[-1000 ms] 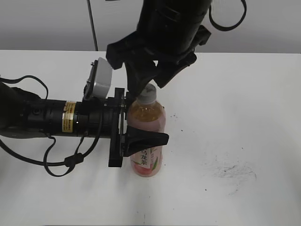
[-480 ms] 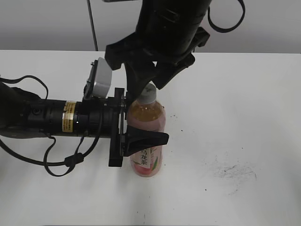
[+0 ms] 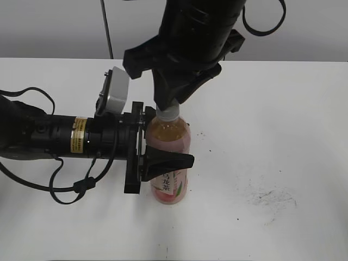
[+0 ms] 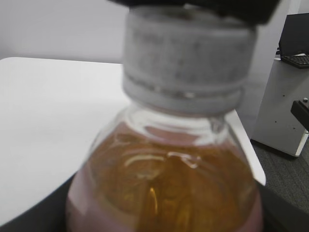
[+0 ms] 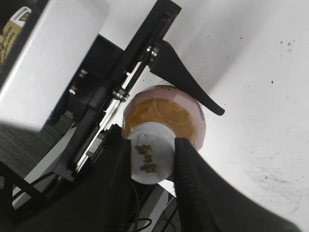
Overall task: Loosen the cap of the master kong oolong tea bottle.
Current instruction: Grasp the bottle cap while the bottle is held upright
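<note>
The master kong oolong tea bottle (image 3: 173, 142) stands upright on the white table, pinkish-amber tea showing above its pink label. My left gripper (image 3: 173, 157) reaches in from the left and is shut on the bottle's body; one black finger (image 3: 169, 160) crosses its front. From above, my right gripper (image 3: 167, 106) is shut on the cap (image 3: 168, 113). In the right wrist view the white cap (image 5: 151, 152) sits pressed between both black fingers (image 5: 193, 166), above the bottle's shoulder (image 5: 166, 112). The left wrist view shows the ribbed cap (image 4: 186, 63) and the bottle's shoulder (image 4: 164, 183) close up.
Dark smudges (image 3: 270, 198) mark the table (image 3: 283, 119) to the right of the bottle. A grey-white camera housing (image 3: 114, 91) sits on the left arm. A thin black cable (image 3: 106, 27) hangs at the back.
My right gripper's fingers have closed in onto the cap and now cover only its upper part. The left gripper and the bottle have stayed in place.
</note>
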Robot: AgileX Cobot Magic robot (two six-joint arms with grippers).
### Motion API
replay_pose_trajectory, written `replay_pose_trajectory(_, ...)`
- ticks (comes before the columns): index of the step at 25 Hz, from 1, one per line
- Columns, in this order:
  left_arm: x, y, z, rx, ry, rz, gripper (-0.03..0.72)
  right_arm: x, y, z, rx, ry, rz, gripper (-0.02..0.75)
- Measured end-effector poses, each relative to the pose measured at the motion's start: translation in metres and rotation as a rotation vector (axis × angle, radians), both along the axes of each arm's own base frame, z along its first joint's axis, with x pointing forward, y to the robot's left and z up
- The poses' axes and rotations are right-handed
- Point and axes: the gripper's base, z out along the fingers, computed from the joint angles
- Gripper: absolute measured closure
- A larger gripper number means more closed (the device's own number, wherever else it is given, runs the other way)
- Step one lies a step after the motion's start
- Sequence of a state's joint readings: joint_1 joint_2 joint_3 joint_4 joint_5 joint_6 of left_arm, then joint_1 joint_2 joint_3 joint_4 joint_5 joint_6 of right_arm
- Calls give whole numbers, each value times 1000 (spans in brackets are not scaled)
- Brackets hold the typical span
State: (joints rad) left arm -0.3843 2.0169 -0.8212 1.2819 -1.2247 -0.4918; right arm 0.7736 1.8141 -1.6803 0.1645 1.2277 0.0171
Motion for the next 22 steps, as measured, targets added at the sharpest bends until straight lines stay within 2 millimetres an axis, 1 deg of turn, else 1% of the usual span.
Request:
replay_pose_trajectory(3,0,0,0,0,0,0,243,0,0,0,-1,-3,8,522)
replay_pose_trajectory(7,0,0,0,0,-1,0,243,0,0,0,-2,-5,15,511)
replay_pose_trajectory(9,0,0,0,0,-1,1,243,0,0,0,1,-3,15,454)
replay_pose_trajectory(12,0,0,0,-1,1,4,243,-1,2,0,15,11,10,335)
replay_pose_trajectory(14,1,0,0,-1,2,7,243,-2,2,0,19,14,9,304)
replay_pose_trajectory(22,0,-1,0,0,2,6,243,-1,2,0,19,15,9,299)
